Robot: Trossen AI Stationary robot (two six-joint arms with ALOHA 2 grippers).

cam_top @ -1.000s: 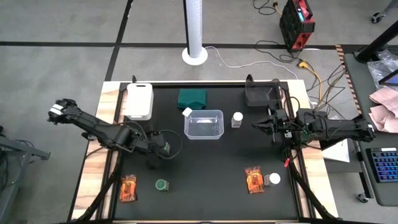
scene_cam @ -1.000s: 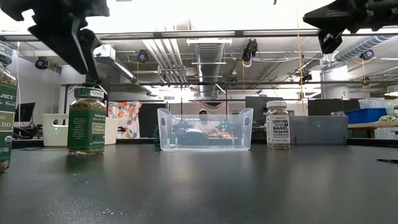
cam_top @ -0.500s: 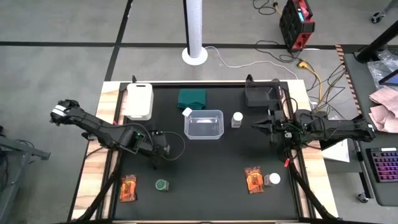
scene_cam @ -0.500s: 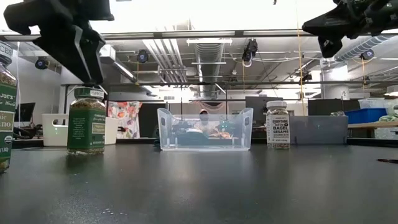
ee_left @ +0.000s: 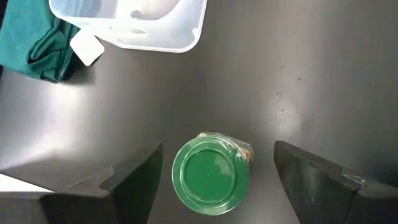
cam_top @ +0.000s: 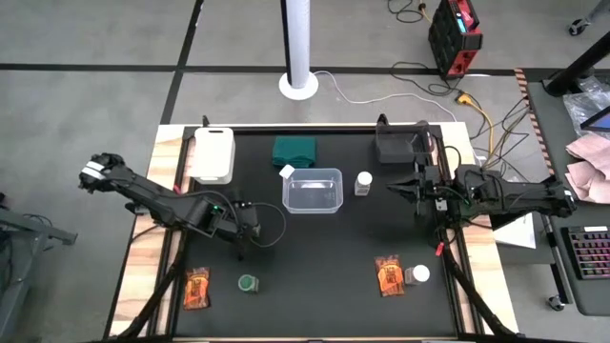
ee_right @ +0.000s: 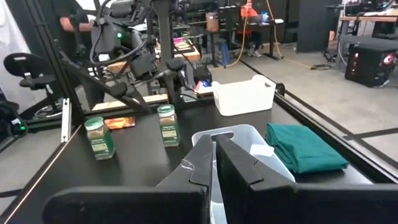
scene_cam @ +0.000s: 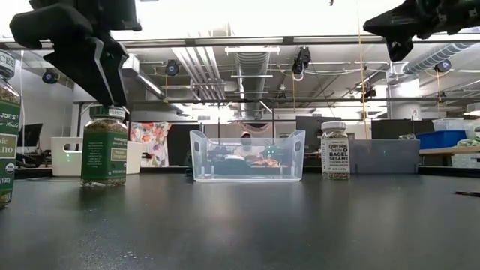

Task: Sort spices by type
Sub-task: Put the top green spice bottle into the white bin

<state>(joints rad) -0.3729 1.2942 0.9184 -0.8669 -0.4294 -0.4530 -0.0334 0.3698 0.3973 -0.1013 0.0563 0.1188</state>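
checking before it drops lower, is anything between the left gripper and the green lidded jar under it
Nothing visible stands in the way. In the left wrist view the green-lidded jar sits on bare black table directly under the open left gripper, one finger either side. The clear bin lies well off to one side.

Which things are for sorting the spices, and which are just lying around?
For the job: green-lid jars, white-lid jars, packets, bin, white box.
Just lying about: green cloth.
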